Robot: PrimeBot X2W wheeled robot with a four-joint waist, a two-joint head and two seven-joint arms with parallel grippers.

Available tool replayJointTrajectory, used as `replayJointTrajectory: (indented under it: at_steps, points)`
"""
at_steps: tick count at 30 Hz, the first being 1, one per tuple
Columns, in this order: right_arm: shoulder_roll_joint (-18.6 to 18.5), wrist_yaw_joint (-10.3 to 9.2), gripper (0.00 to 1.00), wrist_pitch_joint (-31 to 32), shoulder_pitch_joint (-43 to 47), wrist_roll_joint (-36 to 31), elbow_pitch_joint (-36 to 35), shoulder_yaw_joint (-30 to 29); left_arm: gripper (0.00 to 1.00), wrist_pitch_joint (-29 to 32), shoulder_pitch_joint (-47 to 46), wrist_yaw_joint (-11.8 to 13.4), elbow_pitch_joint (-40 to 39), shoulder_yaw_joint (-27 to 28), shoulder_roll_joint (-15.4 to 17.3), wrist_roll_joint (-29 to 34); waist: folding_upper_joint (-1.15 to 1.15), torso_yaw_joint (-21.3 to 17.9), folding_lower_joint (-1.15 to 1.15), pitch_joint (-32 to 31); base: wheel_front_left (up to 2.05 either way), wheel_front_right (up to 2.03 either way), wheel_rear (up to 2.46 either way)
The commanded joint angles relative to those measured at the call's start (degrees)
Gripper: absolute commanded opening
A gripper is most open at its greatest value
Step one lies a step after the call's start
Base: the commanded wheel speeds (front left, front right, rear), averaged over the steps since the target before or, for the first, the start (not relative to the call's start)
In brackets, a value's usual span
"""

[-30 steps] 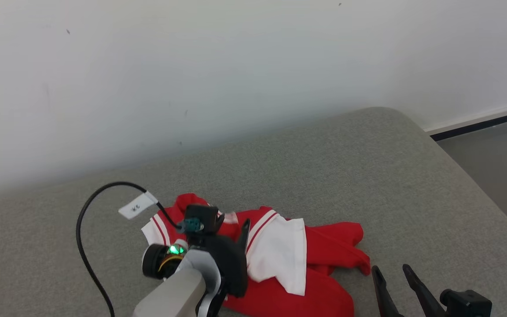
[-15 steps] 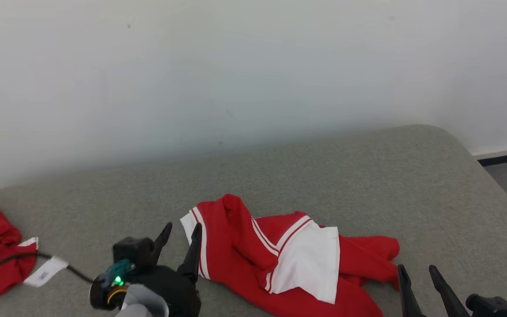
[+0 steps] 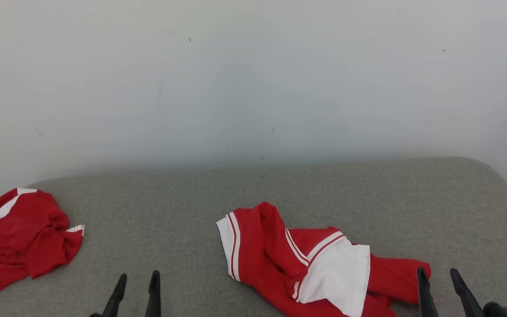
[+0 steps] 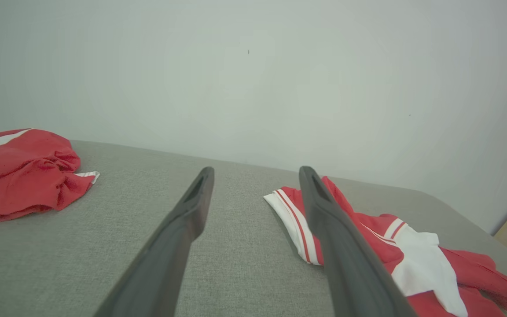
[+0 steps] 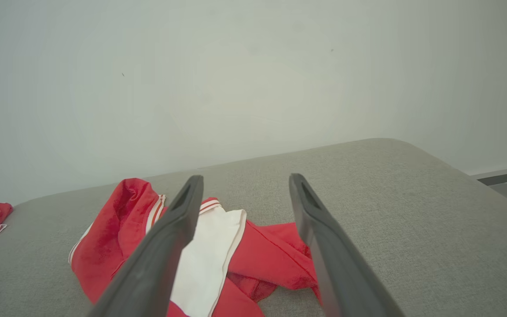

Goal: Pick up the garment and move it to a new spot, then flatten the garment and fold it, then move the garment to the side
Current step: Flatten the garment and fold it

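Two grippers: left gripper (image 3: 139, 275) and right gripper (image 3: 437, 270) at the grey cushion's (image 3: 156, 211) near edge, jaws spread, both empty.
Red-and-white garment (image 3: 306, 259): crumpled on the cushion, right of centre, near the front edge; contact with the right gripper unclear.
Second red garment (image 3: 20, 237): bunched at the cushion's left end.

The red garment (image 3: 271, 246) lies crumpled and unfolded on the grey fabric-covered tabletop (image 3: 170, 207), right of centre and near the front edge. Its left end is a white-edged hem with thin red and white stripes. A broad white panel lies across its middle, and bunched red cloth trails off to the right.
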Motion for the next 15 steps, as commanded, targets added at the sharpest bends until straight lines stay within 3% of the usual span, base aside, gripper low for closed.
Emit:
replayJointTrajectory:
  at_steps: [1, 4, 10, 15]
  points:
    - [0.0, 0.21, 1.00, -1.1, 1.0, -1.5, 0.2, -0.5, 1.00, -0.2, 1.9, -0.2, -0.9, 1.7, -0.6, 1.7, 0.00, 1.0, 0.01, -1.2, 0.00, 0.00, 0.00]
    - [0.0, 0.22, 1.00, -3.1, 1.7, -3.4, 0.6, 0.0, 1.00, -0.2, 5.1, -0.2, -2.6, 5.4, -2.2, 4.0, 0.00, 1.4, 0.01, -2.0, 0.00, 0.00, 0.00]
    - [0.0, 0.22, 1.00, -5.1, 2.9, -5.7, 2.6, 1.2, 1.00, -0.2, 8.0, -5.3, -0.6, 9.1, -2.0, 8.0, 0.00, 1.7, 0.01, -2.4, 0.00, 0.00, 0.00]
    - [0.0, 0.21, 1.00, -4.9, 3.2, -4.6, 3.7, 2.3, 1.00, -0.2, 8.2, -7.5, 1.4, 10.8, -2.8, 10.5, 0.00, 1.6, 0.01, -2.2, 0.00, 0.00, 0.00]
